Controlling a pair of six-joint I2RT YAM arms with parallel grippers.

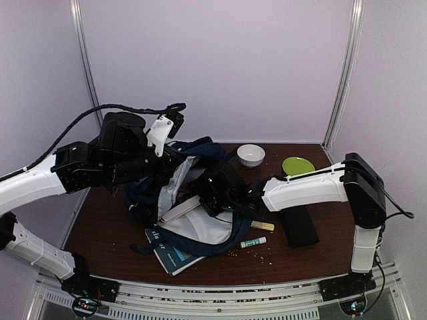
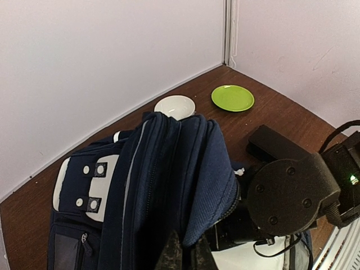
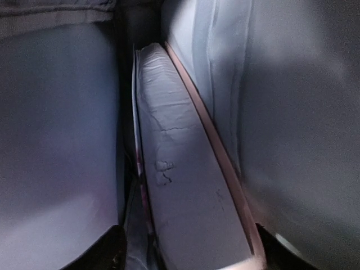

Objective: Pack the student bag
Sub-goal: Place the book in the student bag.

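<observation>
Brown table (image 1: 313, 260), white booth walls. At the table's centre stands the navy student bag (image 2: 169, 169). The left gripper (image 2: 181, 254) pinches its raised rim. The right gripper (image 3: 191, 247), inside the bag, clasps a book (image 3: 180, 169).

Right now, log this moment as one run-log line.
left gripper: pinches backpack mouth up | right gripper: holds book inside backpack | outside: glue stick, black case

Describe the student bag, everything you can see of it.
The student bag is navy fabric with pale grey lining, grey stripe trim and white buckle patches. It lies mid-table, unzipped, its top edge lifted by the left tool. The right tool reaches into it, where a book stands on edge. A blue book lies partly under it.
</observation>
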